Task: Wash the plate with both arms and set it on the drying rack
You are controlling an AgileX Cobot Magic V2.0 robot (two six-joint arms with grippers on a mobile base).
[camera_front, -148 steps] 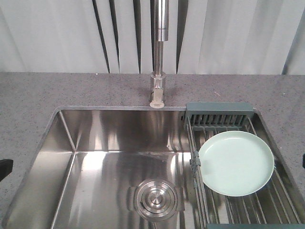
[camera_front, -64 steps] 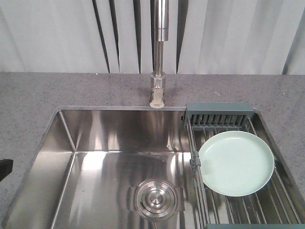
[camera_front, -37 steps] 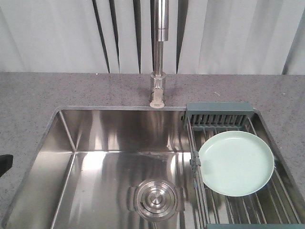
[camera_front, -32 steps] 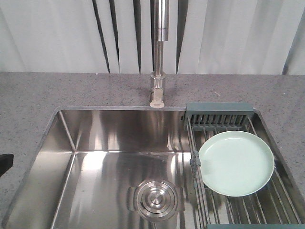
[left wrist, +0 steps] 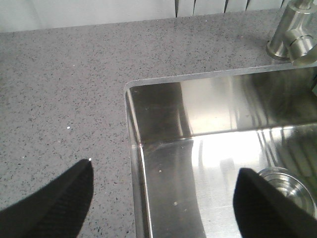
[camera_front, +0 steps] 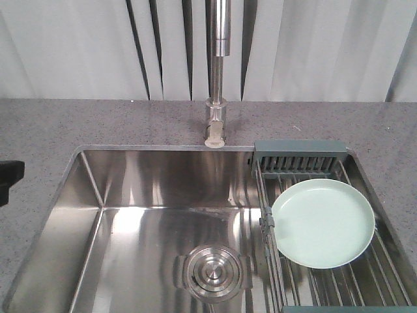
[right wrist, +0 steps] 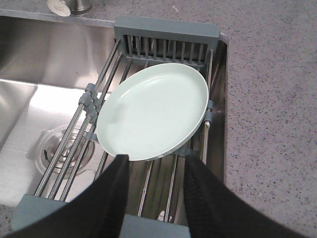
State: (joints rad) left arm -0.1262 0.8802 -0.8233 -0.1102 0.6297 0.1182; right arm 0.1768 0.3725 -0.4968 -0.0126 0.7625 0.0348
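- Plate (camera_front: 323, 223): the pale mint-green one lies face up on the drying rack (camera_front: 306, 166), which spans the right side of the steel sink (camera_front: 150, 222). Its rim reaches over the rack's left rods, toward the open basin.
- From the right wrist view the plate (right wrist: 153, 111) sits just in front of the rack's grey-teal slotted end piece (right wrist: 166, 34), resting on the parallel wire rods.
- The right gripper (right wrist: 154, 166) hangs just at the plate's near edge. Its two black fingers (right wrist: 111, 196) stand a moderate way apart, with nothing between them. The left finger's tip lies right at the rim, though whether it touches I cannot tell.
- The left gripper (left wrist: 163, 198) is over the sink's left edge, well away from the plate. Its fingers are spread wide, one (left wrist: 54, 203) above the speckled grey counter (left wrist: 64, 74) and the other (left wrist: 270, 206) above the basin, and it holds nothing.
- In the front view only a small black piece of the left arm (camera_front: 10, 175) shows at the left border, over the counter.
- The round drain (camera_front: 212, 271) sits in the basin floor, left of the rack.
- The steel faucet (camera_front: 217, 78) rises from the counter behind the sink, just left of the rack's far end.
- Pale pleated curtains (camera_front: 71, 49) hang behind the counter.
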